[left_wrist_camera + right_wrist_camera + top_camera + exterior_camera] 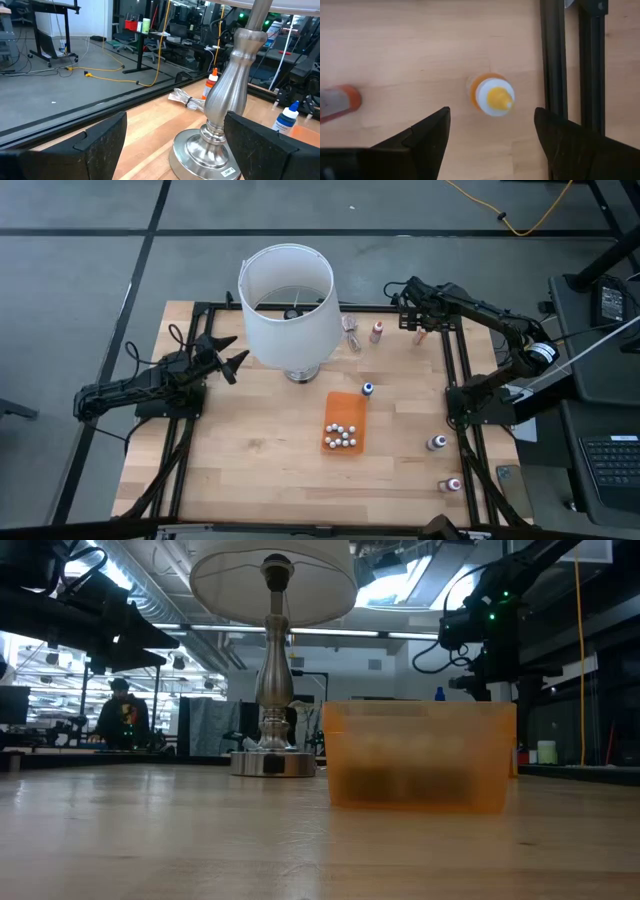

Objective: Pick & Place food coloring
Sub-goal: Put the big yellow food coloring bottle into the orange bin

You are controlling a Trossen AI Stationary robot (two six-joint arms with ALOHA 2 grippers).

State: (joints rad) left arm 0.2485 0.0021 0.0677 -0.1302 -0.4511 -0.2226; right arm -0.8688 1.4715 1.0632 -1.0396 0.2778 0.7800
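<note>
- At the left edge of the high view, the left gripper (232,352) hangs over the counter (250,460) with its fingers spread wide and nothing between them, pointing at the lamp.
- Just right of it stands the lamp (289,305), its big white shade seen from above and its silver base (202,155) close in front of the left wrist camera.
- Right of the lamp base, near the counter's far edge, lies a small clear wrapped bundle (352,332), with an orange-tinted bottle (377,332) just beside it.
- Centre frame, a flat orange tray (344,423) holds a cluster of small silvery-white balls (341,434); in the low view the tray (420,755) shows as a translucent orange box, its contents blurred.
- A blue bottle (367,389) stands on the counter just off the tray's upper right corner.
- In the upper right of the high view, the right gripper (419,319) hovers above the far right part of the counter, beside the black frame rail.
- Its wrist view looks straight down between part-open fingers (425,137) at an upright orange-capped bottle (492,95); the fingers are not touching it.
- At the left edge of that same view lies part of a second orange bottle (337,101).
- Lower right, by the rail, stand a purple bottle (437,443) and, nearer the front edge, a pink-red bottle (452,484), well apart from the tray.
</note>
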